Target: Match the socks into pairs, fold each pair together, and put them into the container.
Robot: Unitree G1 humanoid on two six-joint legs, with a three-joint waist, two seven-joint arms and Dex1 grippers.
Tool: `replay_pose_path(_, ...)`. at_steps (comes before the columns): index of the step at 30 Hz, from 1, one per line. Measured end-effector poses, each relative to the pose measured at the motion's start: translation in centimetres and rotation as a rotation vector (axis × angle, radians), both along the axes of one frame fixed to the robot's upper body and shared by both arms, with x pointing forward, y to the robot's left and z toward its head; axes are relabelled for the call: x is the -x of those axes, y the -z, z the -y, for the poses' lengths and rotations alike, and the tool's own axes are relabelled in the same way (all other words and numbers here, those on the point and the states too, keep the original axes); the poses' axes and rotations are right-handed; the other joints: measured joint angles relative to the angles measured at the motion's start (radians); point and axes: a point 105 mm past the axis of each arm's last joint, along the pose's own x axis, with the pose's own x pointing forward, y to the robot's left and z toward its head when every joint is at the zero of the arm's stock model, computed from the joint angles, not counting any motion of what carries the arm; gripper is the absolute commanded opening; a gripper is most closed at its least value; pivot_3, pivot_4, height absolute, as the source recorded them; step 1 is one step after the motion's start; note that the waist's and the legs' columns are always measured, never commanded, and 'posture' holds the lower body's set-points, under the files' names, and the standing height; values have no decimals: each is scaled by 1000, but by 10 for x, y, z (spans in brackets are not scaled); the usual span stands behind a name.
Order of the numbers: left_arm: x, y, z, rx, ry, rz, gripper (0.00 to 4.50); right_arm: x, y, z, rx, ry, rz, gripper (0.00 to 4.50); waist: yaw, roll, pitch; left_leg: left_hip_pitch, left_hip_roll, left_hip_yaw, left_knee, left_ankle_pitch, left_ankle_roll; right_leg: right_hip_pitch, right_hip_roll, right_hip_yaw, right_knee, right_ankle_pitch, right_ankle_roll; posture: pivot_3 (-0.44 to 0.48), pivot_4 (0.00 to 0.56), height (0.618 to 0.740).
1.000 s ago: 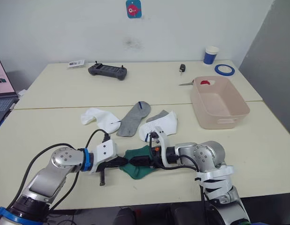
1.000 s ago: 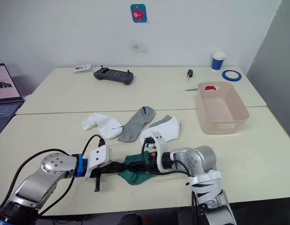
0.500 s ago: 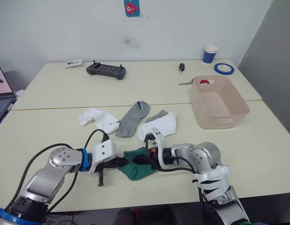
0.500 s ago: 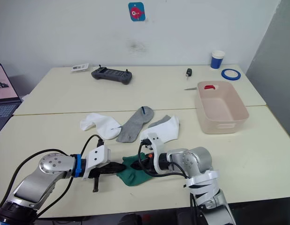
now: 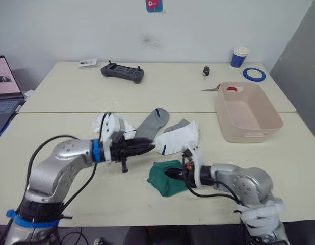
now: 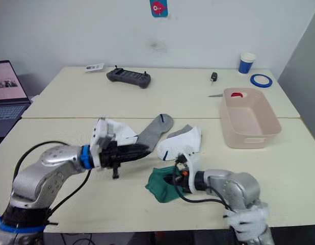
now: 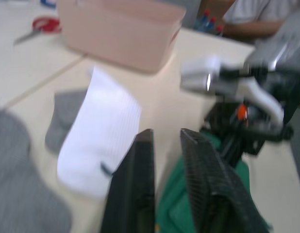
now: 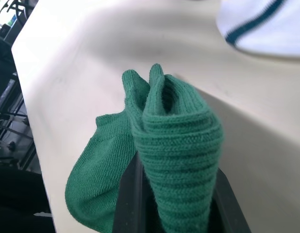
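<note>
Two dark green socks [image 5: 165, 179] lie bunched together near the table's front, and my right gripper [image 5: 171, 174] is shut on their folded edge [image 8: 176, 141]. My left gripper [image 5: 149, 147] hovers behind them, over the heel of a grey sock [image 5: 150, 125], its fingers [image 7: 140, 160] slightly open with nothing between them. One white sock [image 5: 109, 125] lies behind my left wrist. Another white sock [image 5: 179, 139] with a blue mark overlaps a second grey sock [image 5: 179, 124]. The pale pink container [image 5: 249, 115] stands at the right.
On the far table lie a black controller [image 5: 122, 73], a key [image 5: 205, 71], a blue tape ring [image 5: 255, 74], a blue-white paper cup [image 5: 240, 56] and scissors [image 5: 218, 89] beside the container. A laptop [image 5: 4, 87] sits at the left edge.
My left gripper has moved away from the green socks, drawn back towards the grey sock and opened a little. My right gripper has shut on the green socks. The camera has shifted.
</note>
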Motion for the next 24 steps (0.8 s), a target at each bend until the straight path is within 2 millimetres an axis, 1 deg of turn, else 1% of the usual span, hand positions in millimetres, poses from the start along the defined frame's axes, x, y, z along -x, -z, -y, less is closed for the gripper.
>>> replay_pose_path(1, -1, -6, 11, 3, 31, 20, 2138, 5, -1, 6, -1, 11, 11, 0, 3, 0, 0, 0, 0, 0, 0, 0, 0, 0, 0, 0, 0, 0, 0, 0, 150, 740)
replay_pose_path(2, -1, -10, 17, -1, 53, 35, 2470, 7, -3, 9, -2, 15, 22, 0, 3, 0, 0, 1, 0, 0, 0, 0, 0, 0, 0, 0, 0, 0, 0, 0, 150, 740)
replay_pose_path(3, -1, -11, 23, -8, 71, 43, 2802, 9, -6, 12, -6, 23, 38, 0, -1, 0, 0, 2, 0, 1, 0, 0, 0, 0, 1, 1, 1, 0, 0, 0, 150, 740)
replay_pose_path(4, -2, -12, 32, -16, 91, 52, 3132, 10, -10, 19, -3, 36, 65, 0, -4, 0, 0, 2, 0, 1, 0, 0, 0, 0, 1, 1, 1, 0, 0, 0, 150, 740)
replay_pose_path(6, -4, -13, 41, -25, 107, 71, 3739, 11, -18, 32, 3, 63, 108, 0, -4, 0, 0, 2, 0, 1, 1, 0, 0, 0, 2, 1, 1, 0, 0, 0, 150, 740)
replay_pose_path(8, -7, -15, 49, -31, 117, 98, 4358, 8, -37, 52, -20, 108, 181, 0, -1, 0, 1, 1, 0, 1, 3, 0, 0, 1, 2, 0, 1, 0, 0, 0, 150, 740)
replay_pose_path(9, -9, -16, 52, -36, 121, 109, 4487, 7, -48, 65, -30, 130, 220, 0, 0, 0, 1, 1, 0, 0, 5, 0, 0, 1, 2, 0, 2, 0, 0, 0, 150, 740)
replay_pose_path(11, -10, -17, 56, -36, 126, 120, 4487, 2, -67, 88, -18, 187, 289, 0, -1, 0, 1, 1, 0, 1, 8, -1, 1, 2, 3, 0, 2, 0, 0, 0, 150, 740)
replay_pose_path(13, -12, -17, 60, -33, 131, 122, 4487, -6, -85, 110, 41, 227, 361, 0, -1, 0, 2, 1, -1, 2, 10, -1, 2, 2, 2, 1, 2, 1, 1, 0, 150, 740)
replay_pose_path(16, -15, -18, 62, -32, 131, 132, 4487, -30, -125, 150, 199, 324, 557, 0, -1, 0, 4, 1, -2, 4, 11, -1, 3, 2, 2, 3, 1, 2, 2, 0, 150, 740)
replay_pose_path(18, -14, -22, 64, -23, 140, 141, 4487, -49, -155, 176, 357, 378, 735, 0, 0, -1, 5, 1, -2, 5, 12, -2, 3, 2, 2, 4, 1, 2, 2, 0, 150, 740)
replay_pose_path(19, -14, -24, 65, -19, 143, 143, 4487, -58, -167, 183, 409, 384, 817, 0, -1, -1, 5, 1, -2, 5, 12, -2, 4, 2, 3, 5, 0, 2, 2, 0, 150, 740)
replay_pose_path(21, -12, -27, 67, -16, 150, 146, 4487, -76, -181, 191, 518, 362, 956, 0, -5, -2, 5, 1, -1, 7, 12, -3, 5, 2, 3, 6, 0, 2, 3, 0, 150, 740)
replay_pose_path(24, -11, -32, 68, -12, 153, 163, 4487, -103, -185, 200, 718, 278, 1107, 0, -8, -2, 6, 1, -1, 8, 12, -3, 5, 2, 2, 7, 0, 2, 3, 0, 150, 740)
